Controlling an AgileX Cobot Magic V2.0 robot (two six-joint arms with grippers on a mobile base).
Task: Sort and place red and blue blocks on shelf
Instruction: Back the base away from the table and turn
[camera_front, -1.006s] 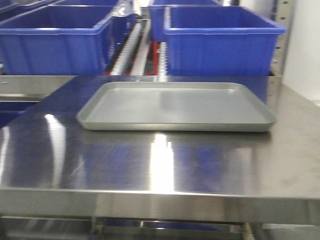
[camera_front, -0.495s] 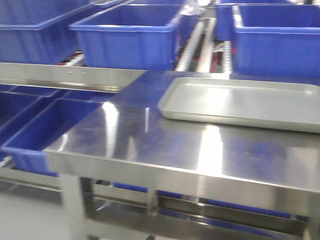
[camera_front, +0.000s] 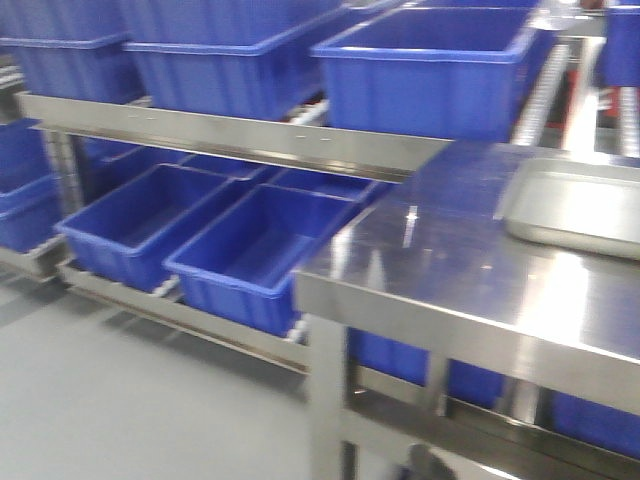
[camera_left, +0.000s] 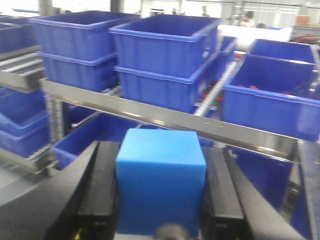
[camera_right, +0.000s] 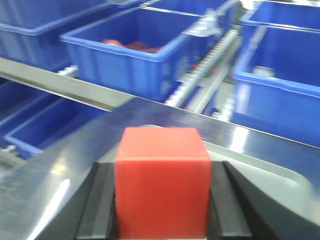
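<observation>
The left gripper (camera_left: 160, 202) clamped the blue block (camera_left: 161, 170), with the shelf (camera_left: 165, 118) ahead of it. The right gripper (camera_right: 162, 207) clamped the red block (camera_right: 162, 175) above the table (camera_right: 70, 172).

The blue block (camera_left: 161, 182) is plain sky-blue, the red block (camera_right: 162, 182) plain red; the bins (camera_front: 430, 75) are deep blue, the tray (camera_front: 570, 205) grey.

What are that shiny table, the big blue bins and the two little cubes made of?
The table looks like stainless steel: mirror-like, with bright glare and blue reflections. The bins look like moulded plastic: uniform blue, slight sheen, thick rims. The blue block and red block are matte and soft-edged, perhaps foam or plastic; unclear which.
</observation>
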